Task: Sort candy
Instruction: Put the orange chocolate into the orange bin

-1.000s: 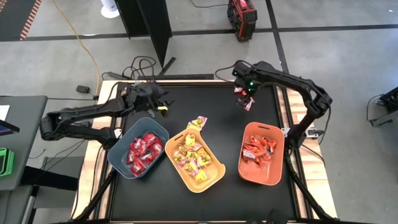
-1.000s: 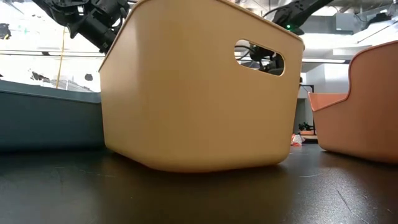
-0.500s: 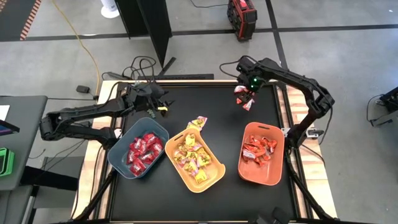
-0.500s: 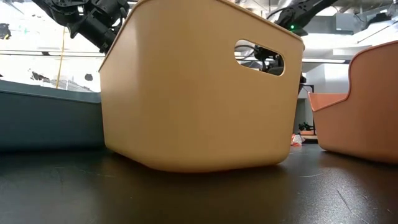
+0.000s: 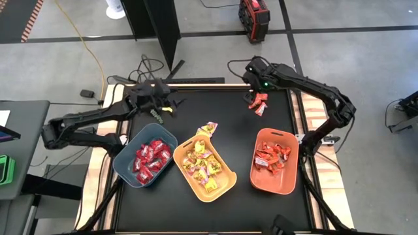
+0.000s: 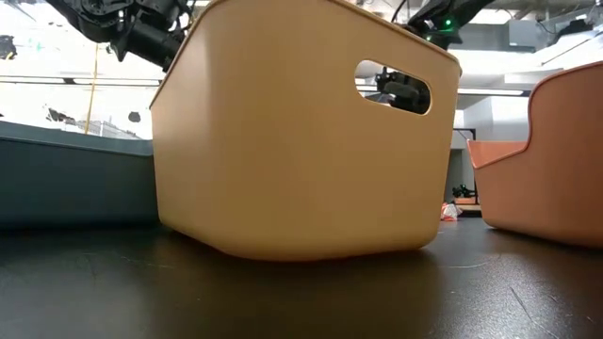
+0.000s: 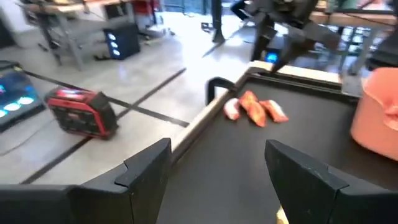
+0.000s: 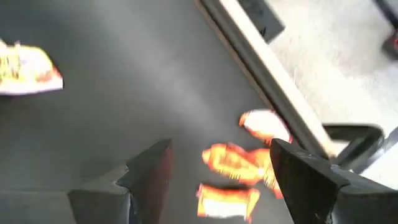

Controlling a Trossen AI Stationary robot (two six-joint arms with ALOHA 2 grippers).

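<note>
Three orange-red candy pieces [image 5: 259, 102] lie in a cluster on the black table near its far right corner. My right gripper [image 5: 257, 83] hangs open above them, just to their far side, tipped steeply down; the right wrist view shows them [image 8: 239, 163] ahead of its fingers, untouched. Two yellow candy pieces [image 5: 208, 128] lie just beyond the yellow bin [image 5: 230, 186]. My left gripper [image 5: 162, 104] hovers open near the far left of the table, nearly level, with nothing between its fingers [image 7: 149, 168].
Three bins stand in a row near the front: a blue-grey bin [image 5: 123, 171] with red candy, the yellow bin with yellow candy, and an orange bin [image 5: 290, 186] with orange-red candy. The wooden table edge [image 7: 205, 121] and a black cable clip lie beside the loose candies.
My right gripper has risen from over the orange-red candies and drawn toward the far edge, tipping less steeply; the candies stay on the table. My left gripper has tipped up toward level and swung slightly toward the far left. Both stay open.
</note>
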